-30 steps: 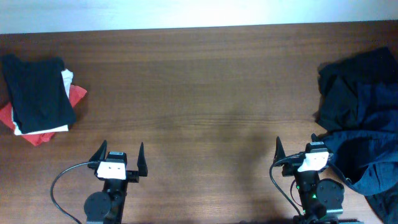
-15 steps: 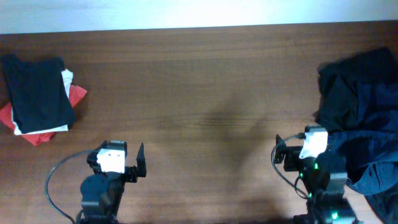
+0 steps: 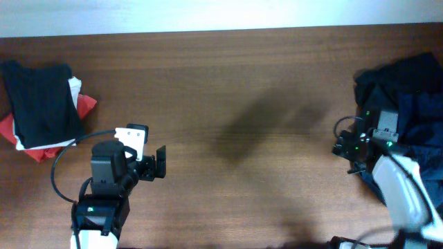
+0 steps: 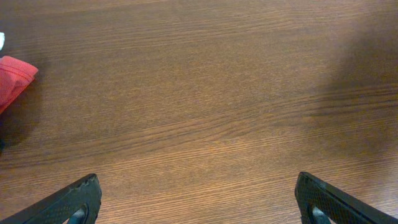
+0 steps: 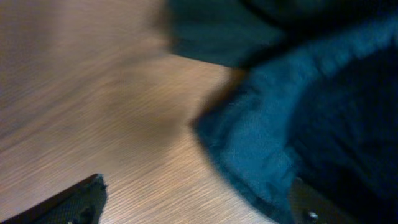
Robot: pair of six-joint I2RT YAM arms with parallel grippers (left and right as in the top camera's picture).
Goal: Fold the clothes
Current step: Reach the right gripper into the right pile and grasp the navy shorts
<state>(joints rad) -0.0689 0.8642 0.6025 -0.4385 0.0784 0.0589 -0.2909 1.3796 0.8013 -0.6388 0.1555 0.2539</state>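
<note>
A heap of unfolded dark blue clothes (image 3: 408, 104) lies at the table's right edge; it fills the right of the right wrist view (image 5: 298, 106). A stack of folded clothes (image 3: 41, 111), black on white on red, lies at the far left; its red corner shows in the left wrist view (image 4: 12, 78). My left gripper (image 3: 154, 164) is open and empty over bare wood (image 4: 199, 205), right of the folded stack. My right gripper (image 3: 349, 149) is open at the left edge of the dark heap (image 5: 199, 208), one finger over the fabric.
The brown wooden table (image 3: 228, 83) spans the view, with a pale wall strip beyond its far edge. Black cables loop from both arms near the front edge.
Both arms have moved. The left gripper turned to point right. The right gripper swung right and down to the edge of the dark heap.
</note>
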